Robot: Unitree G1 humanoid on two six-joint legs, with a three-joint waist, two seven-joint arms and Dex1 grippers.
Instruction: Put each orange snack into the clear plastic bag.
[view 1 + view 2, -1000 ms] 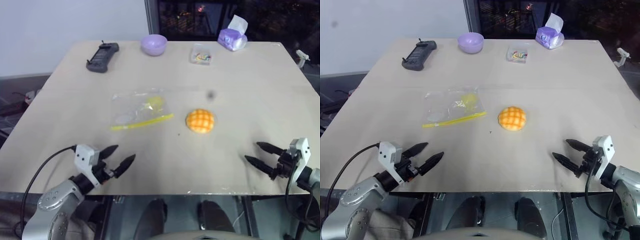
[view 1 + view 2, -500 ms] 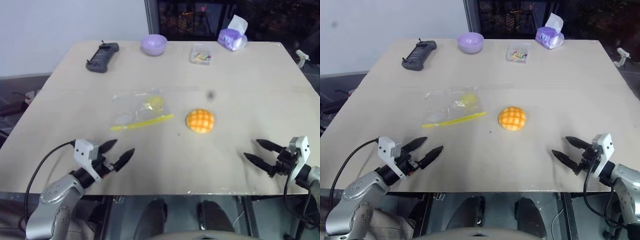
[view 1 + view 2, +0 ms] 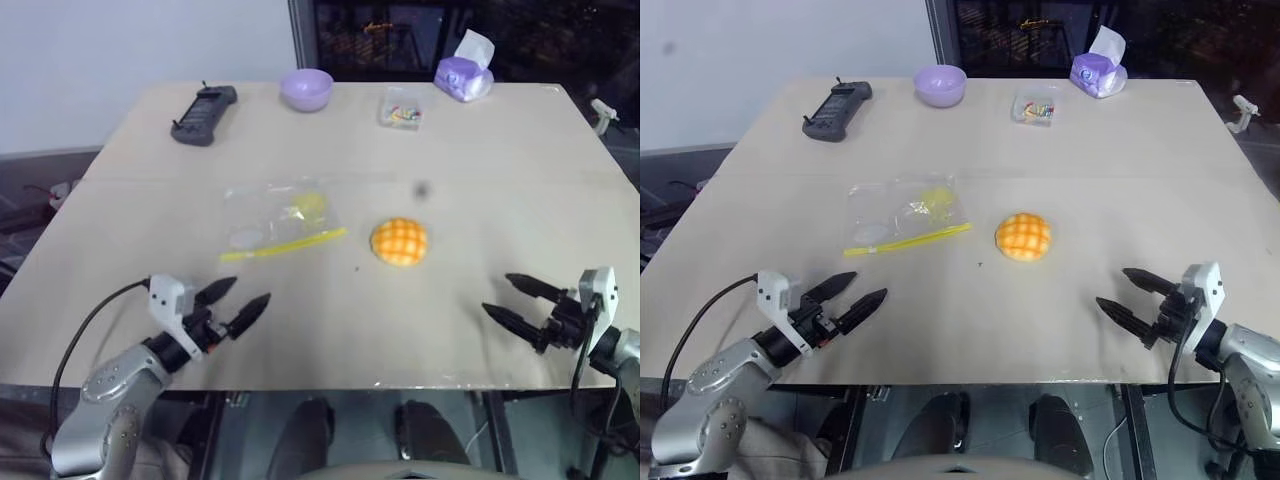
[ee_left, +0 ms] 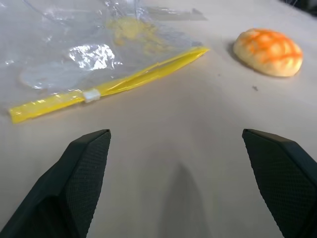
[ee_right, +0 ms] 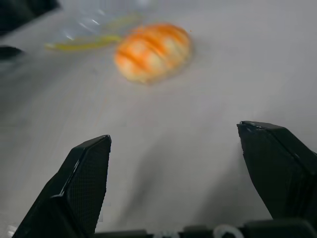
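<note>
Left eye view: the orange snack (image 3: 399,241) is seen lying on the table (image 3: 500,170) near its middle, just beside the clear plastic bag (image 3: 280,219), which is laid flat with its yellow seal strip (image 3: 285,245) turned toward the robot. The left gripper (image 3: 232,305) is held above the near table edge with fingers spread wide and nothing gripped. The right gripper (image 3: 519,303) is likewise held wide apart and empty, well apart from the snack.

The pale beige table (image 3: 500,150) carries a black handheld controller (image 3: 204,114), a lilac bowl (image 3: 306,88), a small clear box (image 3: 401,107), a purple tissue pack (image 3: 464,75), the clear plastic bag (image 3: 280,218) and an orange snack (image 3: 399,242).
</note>
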